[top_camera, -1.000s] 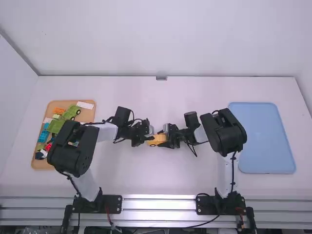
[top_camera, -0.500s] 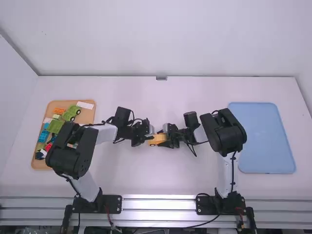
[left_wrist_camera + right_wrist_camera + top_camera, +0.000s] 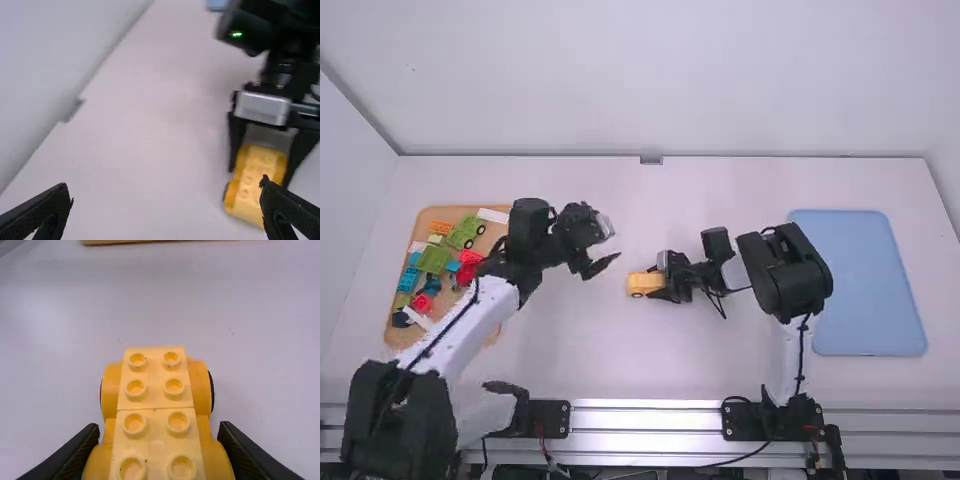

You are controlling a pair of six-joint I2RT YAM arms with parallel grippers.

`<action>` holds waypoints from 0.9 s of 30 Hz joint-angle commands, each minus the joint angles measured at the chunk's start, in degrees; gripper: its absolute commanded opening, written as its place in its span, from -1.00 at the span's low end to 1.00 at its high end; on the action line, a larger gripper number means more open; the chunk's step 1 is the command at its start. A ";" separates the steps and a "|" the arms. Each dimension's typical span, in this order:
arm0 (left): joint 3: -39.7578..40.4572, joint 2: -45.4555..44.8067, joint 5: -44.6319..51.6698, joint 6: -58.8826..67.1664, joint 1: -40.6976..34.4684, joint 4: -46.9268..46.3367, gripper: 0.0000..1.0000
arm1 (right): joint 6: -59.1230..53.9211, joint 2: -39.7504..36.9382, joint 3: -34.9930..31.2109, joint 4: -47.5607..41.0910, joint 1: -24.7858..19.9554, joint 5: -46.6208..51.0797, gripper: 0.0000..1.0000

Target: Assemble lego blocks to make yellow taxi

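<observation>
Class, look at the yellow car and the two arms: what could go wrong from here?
The right arm's jaws press the yellow car from both sides, and a seam crosses its studded top; a harder squeeze might loosen the joint.
The left arm's open jaws could knock the car if they come back in crookedly.
Loose bricks lie crowded in the brown tray, so a pick might snag a neighbour.

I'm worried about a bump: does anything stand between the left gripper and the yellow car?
Nothing visible stands between the left gripper and the yellow car; the right gripper holds the car's far end.
</observation>
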 commanded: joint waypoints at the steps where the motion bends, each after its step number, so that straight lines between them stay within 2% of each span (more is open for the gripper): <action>1: 0.09 -2.21 -9.55 -6.16 0.17 -1.79 0.98 | -3.23 -1.57 -0.68 -4.39 -1.03 9.90 -0.01; 3: 0.09 -2.82 -10.60 -5.77 0.24 -3.58 0.98 | -4.33 -3.80 -0.70 -7.87 -0.83 13.86 0.06; 8: 0.09 -2.80 -10.47 -5.81 -0.04 -4.96 0.98 | -4.33 -4.46 -0.66 -9.22 0.46 18.56 0.17; 12: 0.09 -2.80 -10.56 -5.79 -0.09 -4.79 0.98 | -4.35 -4.81 -0.70 -9.05 1.31 21.11 0.61; 16: 0.09 -2.82 -10.45 -5.90 -0.04 -5.64 0.98 | -4.37 -9.60 -0.70 -12.98 0.76 23.02 0.83; 18: 0.09 -2.80 -10.71 -5.33 -0.07 -7.17 0.98 | -4.35 -14.86 -0.57 -17.51 0.28 24.61 0.95; 22: 0.09 -2.82 -12.83 -6.27 -0.07 -6.19 0.98 | -4.35 -26.08 2.08 -27.61 0.26 28.46 0.98; 23: 0.09 -2.82 -13.22 -6.62 -0.07 -5.95 0.98 | -4.37 -26.75 2.34 -28.22 0.33 28.61 0.98; 27: 0.09 -2.84 -25.77 -21.79 -0.04 0.17 0.98 | -4.37 -33.03 6.49 -32.44 1.73 28.70 0.98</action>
